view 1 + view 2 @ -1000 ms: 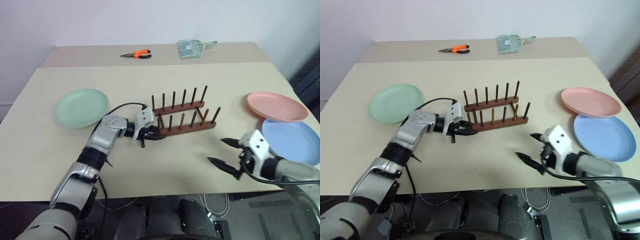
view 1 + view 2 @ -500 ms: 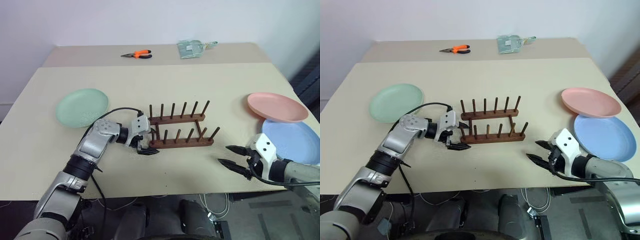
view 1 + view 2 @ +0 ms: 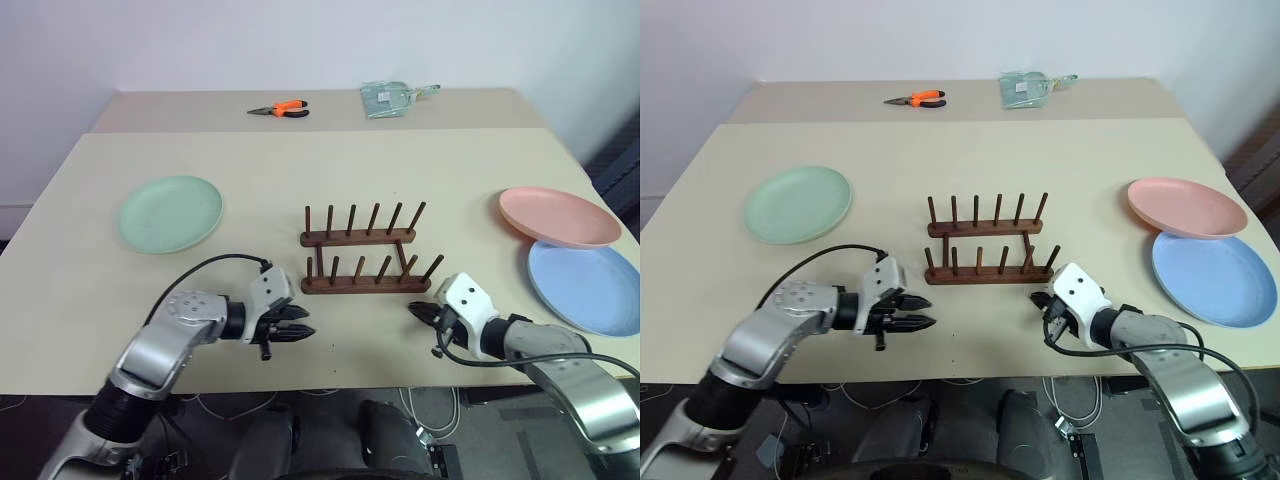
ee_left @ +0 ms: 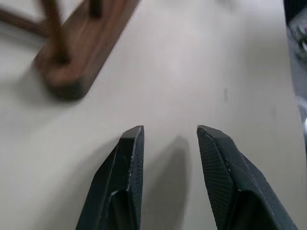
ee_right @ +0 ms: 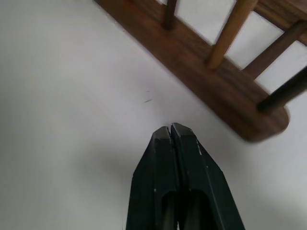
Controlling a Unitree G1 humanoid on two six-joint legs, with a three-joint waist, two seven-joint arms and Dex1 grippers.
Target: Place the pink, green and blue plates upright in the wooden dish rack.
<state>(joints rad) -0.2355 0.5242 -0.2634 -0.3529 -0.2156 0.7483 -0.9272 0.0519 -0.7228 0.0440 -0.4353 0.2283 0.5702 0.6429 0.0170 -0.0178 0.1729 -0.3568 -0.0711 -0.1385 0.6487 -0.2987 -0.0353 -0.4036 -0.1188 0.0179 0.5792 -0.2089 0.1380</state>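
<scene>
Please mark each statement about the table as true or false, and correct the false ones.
1. The rack holds no plate. True.
2. The pink plate lies on the green plate. False: they lie far apart at opposite sides; the pink plate's near edge overlaps the blue plate.
3. The right tool is shut and holds nothing. True.
4. The left tool grips the rack. False: its fingers are apart over bare table, beside the rack.
5. Orange pliers lie at the far side. True.
</scene>
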